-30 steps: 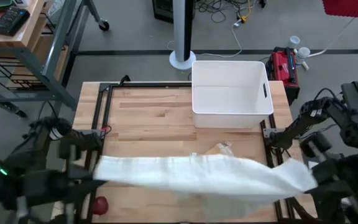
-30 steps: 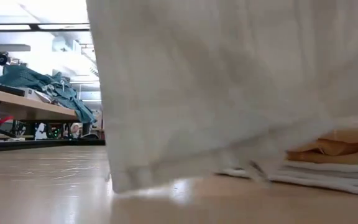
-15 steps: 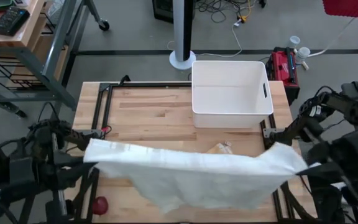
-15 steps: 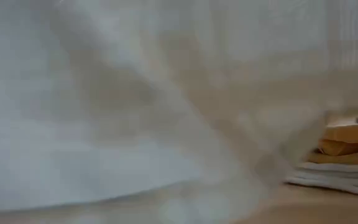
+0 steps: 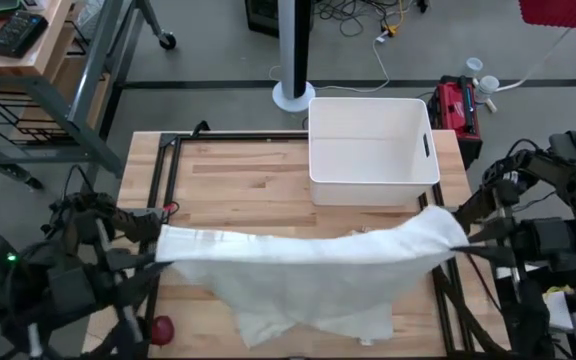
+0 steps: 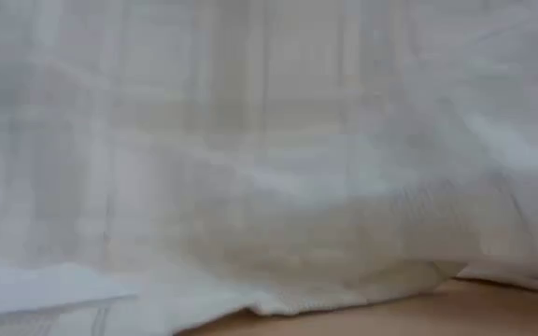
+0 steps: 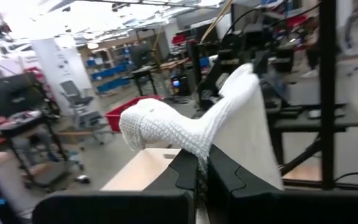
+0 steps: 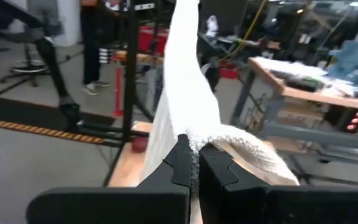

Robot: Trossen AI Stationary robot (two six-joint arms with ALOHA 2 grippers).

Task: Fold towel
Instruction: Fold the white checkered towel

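- We see the left gripper (image 7: 202, 177) clamped on one corner of the towel (image 5: 308, 270); in its wrist view the cloth bunches up just above the closed fingertips, so the corner cannot slip.
- The right gripper (image 8: 194, 163) pinches the opposite corner in the same way, its fingers pressed together with fabric rising straight out of them.
- Between the two grippers we read a taut top edge in the high view: the arms stand well apart so that the towel is stretched to its full width, which we judge to be the preparation for an even fold.
- Below that edge the cloth sags and drapes; its lower part hangs free above the bench (image 5: 248, 175), held up by the raised grippers.
- In the low view the hanging towel fills nearly the whole picture, with only a strip of bench beneath its hem.
- Beyond the grippers, on the far side of the stretched edge, we note a white bin (image 5: 373, 180), apart from the towel.
- Near the left gripper a small red object (image 5: 160, 328) lies at the bench edge; it appears to play no part.
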